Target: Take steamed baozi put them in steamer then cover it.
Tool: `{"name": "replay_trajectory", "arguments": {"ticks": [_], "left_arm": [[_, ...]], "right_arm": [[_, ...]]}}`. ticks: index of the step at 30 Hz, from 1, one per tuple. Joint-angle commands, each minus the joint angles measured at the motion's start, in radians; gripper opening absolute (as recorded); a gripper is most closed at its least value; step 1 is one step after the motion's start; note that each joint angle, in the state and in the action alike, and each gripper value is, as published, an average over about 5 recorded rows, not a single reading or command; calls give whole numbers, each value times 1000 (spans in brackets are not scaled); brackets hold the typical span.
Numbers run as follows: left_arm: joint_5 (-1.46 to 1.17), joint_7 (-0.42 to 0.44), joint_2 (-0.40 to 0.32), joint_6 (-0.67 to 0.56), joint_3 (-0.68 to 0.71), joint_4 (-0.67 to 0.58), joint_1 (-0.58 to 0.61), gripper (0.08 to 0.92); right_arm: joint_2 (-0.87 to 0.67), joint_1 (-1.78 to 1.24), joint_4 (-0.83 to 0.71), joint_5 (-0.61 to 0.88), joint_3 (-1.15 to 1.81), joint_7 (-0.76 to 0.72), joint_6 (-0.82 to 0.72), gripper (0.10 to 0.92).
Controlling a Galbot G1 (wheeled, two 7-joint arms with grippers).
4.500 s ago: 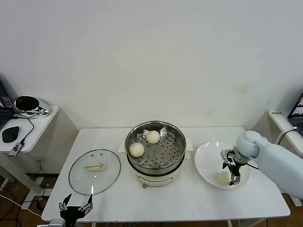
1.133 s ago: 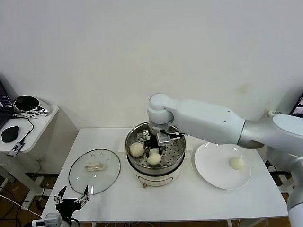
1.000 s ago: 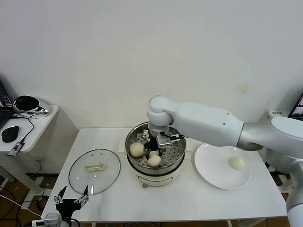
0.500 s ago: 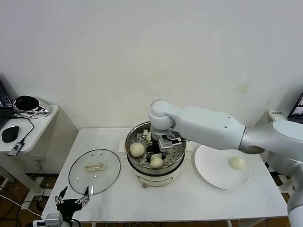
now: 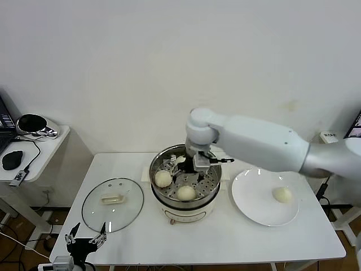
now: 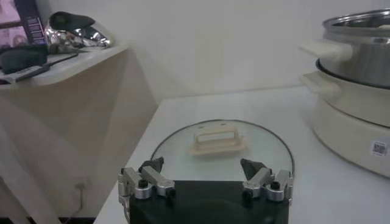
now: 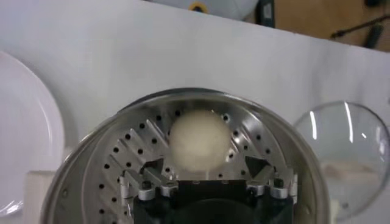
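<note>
**Three buns in the steamer, one left on the plate**

Three buns lie on the holed tray of the steamer (image 5: 185, 210), which stands at the middle of the table (image 5: 169, 240). One bun (image 5: 186, 193) lies toward the pot's front rim, a second (image 5: 163, 179) at its left side, and a third (image 5: 179, 161) near the back rim, partly hidden by the arm. The fourth bun (image 5: 281, 194) sits on the white plate (image 5: 254, 206) toward the table's right edge, well apart from the pot.

The right gripper (image 5: 198, 169) hangs over the middle of the tray, above and behind the front bun. Its fingers (image 7: 139, 182) are spread wide and hold nothing; in the right wrist view the front bun (image 7: 198, 145) lies free on the tray between and beyond them.

The lid (image 5: 113, 204) lies flat on the table's left part, handle up, beside the pot without touching it.

The left gripper (image 5: 87, 240) waits at the table's front left corner, just short of the lid's near rim, its fingers (image 6: 146, 179) spread and empty.
</note>
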Motion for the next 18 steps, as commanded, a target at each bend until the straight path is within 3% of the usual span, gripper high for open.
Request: {"name": "replay_trajectory", "arguments": {"ticks": [1,9,18], "left_arm": [[-5,4,2,6,7,-15,6,823],[-8,9,12,14,27,-16,3,823],[-6,15,14,21,28,-24,20,823]], "right_arm": [[-335,214,174,292,-51,133,-469,823],[-588,168,133,363,-28,54,-782,823],[-640,-147,8,256,200,16,-997,823]]}}
